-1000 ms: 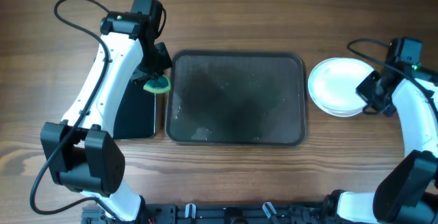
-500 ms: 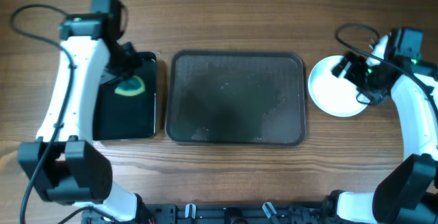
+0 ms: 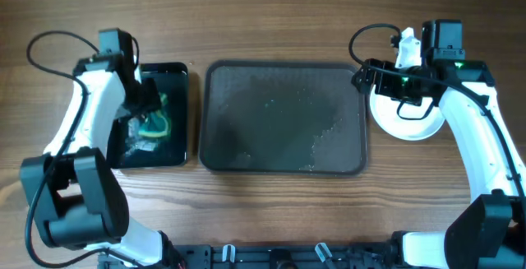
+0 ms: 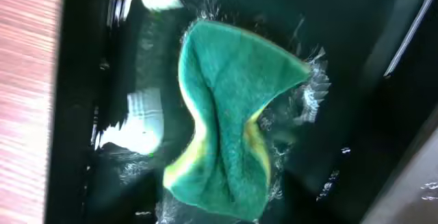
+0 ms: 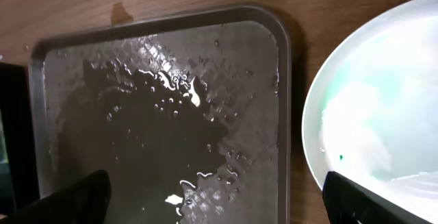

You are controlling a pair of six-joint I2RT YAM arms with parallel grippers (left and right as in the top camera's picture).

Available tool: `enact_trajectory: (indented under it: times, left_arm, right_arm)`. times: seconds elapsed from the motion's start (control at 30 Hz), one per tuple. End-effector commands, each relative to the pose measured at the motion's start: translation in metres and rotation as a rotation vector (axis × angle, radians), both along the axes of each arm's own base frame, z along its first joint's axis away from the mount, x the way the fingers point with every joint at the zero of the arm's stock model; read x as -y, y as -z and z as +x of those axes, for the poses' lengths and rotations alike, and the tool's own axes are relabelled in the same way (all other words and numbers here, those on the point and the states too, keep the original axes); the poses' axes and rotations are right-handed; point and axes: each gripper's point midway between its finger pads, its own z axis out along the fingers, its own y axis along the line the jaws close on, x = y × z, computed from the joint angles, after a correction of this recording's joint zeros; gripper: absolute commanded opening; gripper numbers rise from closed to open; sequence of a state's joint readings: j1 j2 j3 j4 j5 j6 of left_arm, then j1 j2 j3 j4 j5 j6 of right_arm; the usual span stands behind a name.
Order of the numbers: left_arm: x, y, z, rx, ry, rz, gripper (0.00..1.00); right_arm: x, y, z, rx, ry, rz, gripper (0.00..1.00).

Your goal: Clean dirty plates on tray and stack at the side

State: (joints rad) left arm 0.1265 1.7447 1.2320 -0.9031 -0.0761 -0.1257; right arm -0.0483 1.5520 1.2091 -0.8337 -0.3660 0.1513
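The dark grey tray (image 3: 283,117) lies in the middle of the table, wet, with no plate on it; it also fills the right wrist view (image 5: 164,114). White plates (image 3: 408,114) sit stacked to its right, the top one (image 5: 383,107) wet with a small green speck. My right gripper (image 3: 362,78) hangs over the tray's far right corner, between tray and plates, open and empty (image 5: 219,207). The green sponge (image 3: 154,124) lies creased in the water of the black basin (image 3: 177,150). My left gripper (image 3: 141,100) hovers just above the sponge (image 4: 233,121), no finger on it.
The black basin (image 4: 383,18) stands left of the tray, nearly touching its edge. Cables loop behind both arms (image 3: 49,43). Bare wooden table (image 3: 271,22) lies beyond and in front of the tray.
My left arm swung from the tray's edge to over the basin and let the sponge go into the water. My right arm moved left across the plates and opened.
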Motion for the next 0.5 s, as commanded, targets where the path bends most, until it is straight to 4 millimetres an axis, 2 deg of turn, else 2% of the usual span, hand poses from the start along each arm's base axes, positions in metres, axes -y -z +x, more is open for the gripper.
enact_trajectory:
  times: [0.0, 0.03, 0.07, 0.17, 0.2, 0.23, 0.27, 0.3, 0.37, 0.47]
  left_arm:
    - [0.001, 0.009, -0.006, -0.019, 0.037, -0.005, 0.86]
    - [0.001, 0.006, -0.006, -0.015, 0.037, -0.004, 0.96]
    - [0.001, -0.002, -0.005, -0.010, 0.036, -0.005, 0.99]
    - [0.001, -0.032, 0.000, 0.027, 0.006, -0.004, 1.00]
    - [0.000, -0.051, 0.005, 0.062, -0.005, -0.002, 1.00]
    - [0.000, -0.071, 0.010, 0.106, -0.023, 0.000, 1.00]
    - [-0.001, -0.081, 0.013, 0.134, -0.024, 0.003, 1.00]
    - [-0.002, -0.095, 0.019, 0.187, -0.023, 0.009, 1.00]
    - [-0.003, -0.109, 0.025, 0.250, -0.023, 0.017, 1.00]
    - [-0.002, -0.114, 0.024, 0.266, -0.023, 0.019, 1.00]
  right_arm:
    - [-0.001, -0.010, 0.001, 0.032, -0.025, -0.010, 1.00]
    - [-0.001, -0.010, 0.000, 0.028, -0.025, -0.009, 1.00]
    - [-0.001, -0.011, -0.002, 0.025, -0.026, -0.010, 1.00]
    - [-0.001, -0.020, -0.006, 0.041, -0.044, -0.020, 1.00]
    - [-0.001, -0.026, -0.007, 0.053, -0.042, -0.023, 1.00]
    - [-0.001, -0.037, -0.009, 0.077, -0.039, -0.027, 1.00]
    - [-0.001, -0.045, -0.011, 0.095, -0.039, -0.029, 1.00]
    - [-0.001, -0.062, -0.015, 0.130, -0.039, -0.032, 1.00]
    - [0.003, -0.091, -0.025, 0.181, -0.028, -0.056, 1.00]
    - [0.005, -0.137, -0.047, 0.278, -0.014, -0.079, 1.00]
